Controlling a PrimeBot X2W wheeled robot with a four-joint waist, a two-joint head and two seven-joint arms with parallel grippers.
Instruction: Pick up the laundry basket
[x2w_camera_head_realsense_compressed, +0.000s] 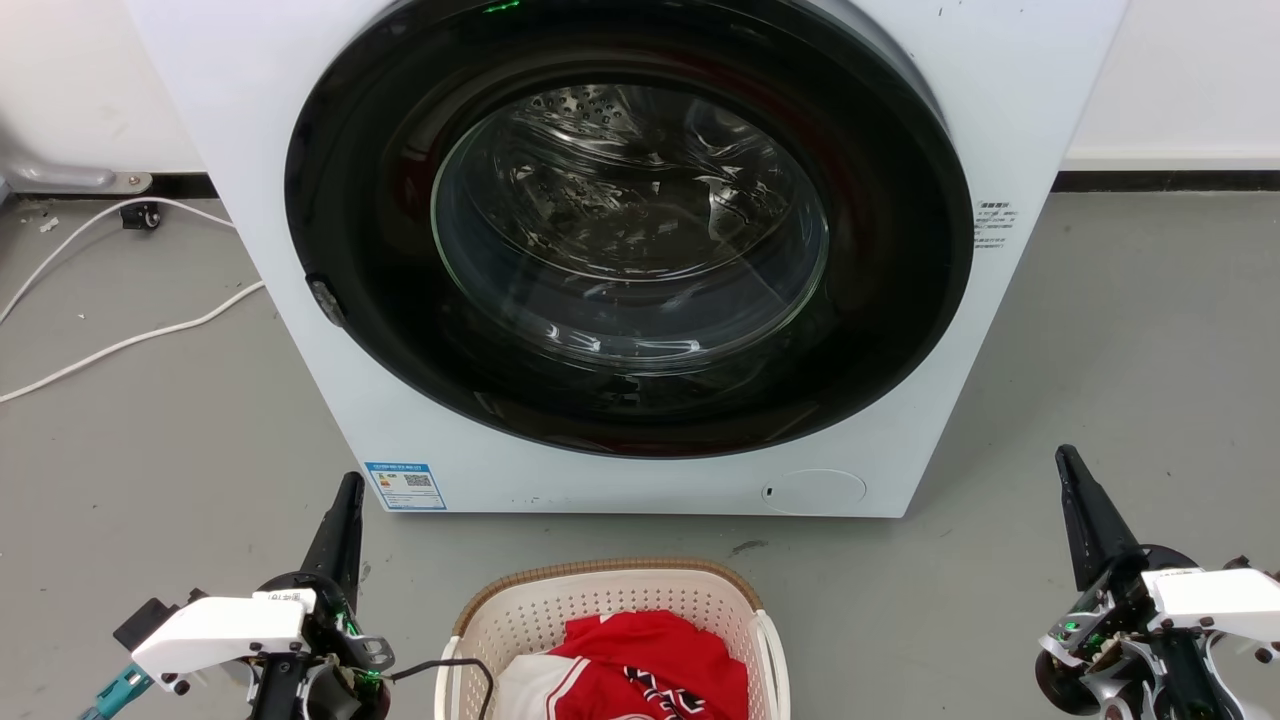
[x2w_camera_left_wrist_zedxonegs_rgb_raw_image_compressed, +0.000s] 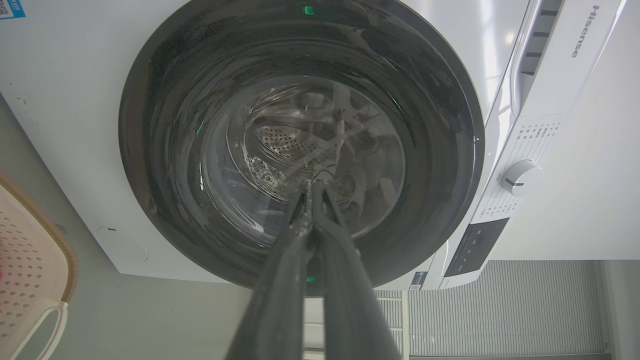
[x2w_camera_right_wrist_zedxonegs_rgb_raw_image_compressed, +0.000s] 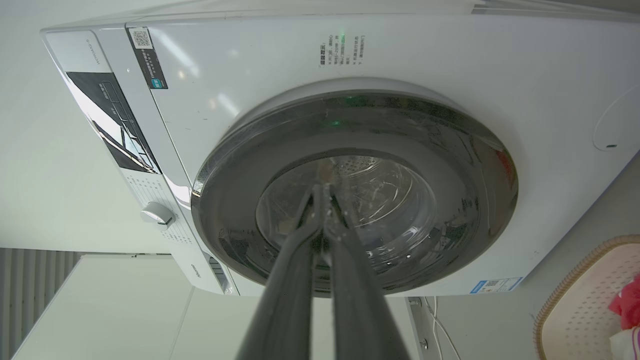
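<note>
Black and long-fingered, the left gripper (x2w_camera_head_realsense_compressed: 350, 492) was held with its two fingers pressed together on nothing, pointed up toward the washing machine (x2w_camera_head_realsense_compressed: 620, 270). The right gripper (x2w_camera_head_realsense_compressed: 1068, 470) was held likewise, closed and empty. Both were carried high, one at each side of the laundry basket (x2w_camera_head_realsense_compressed: 610, 567), clear of it and well apart from each other. The basket was stood on the grey floor (x2w_camera_head_realsense_compressed: 1100, 380) directly before the machine, between the two arms, with a red garment (x2w_camera_head_realsense_compressed: 650, 645) inside. The approach was judged not yet begun. For the next move, both finger pairs would need to be parted and each wrist turned inward and lowered to a white side handle (x2w_camera_head_realsense_compressed: 775, 655).
</note>
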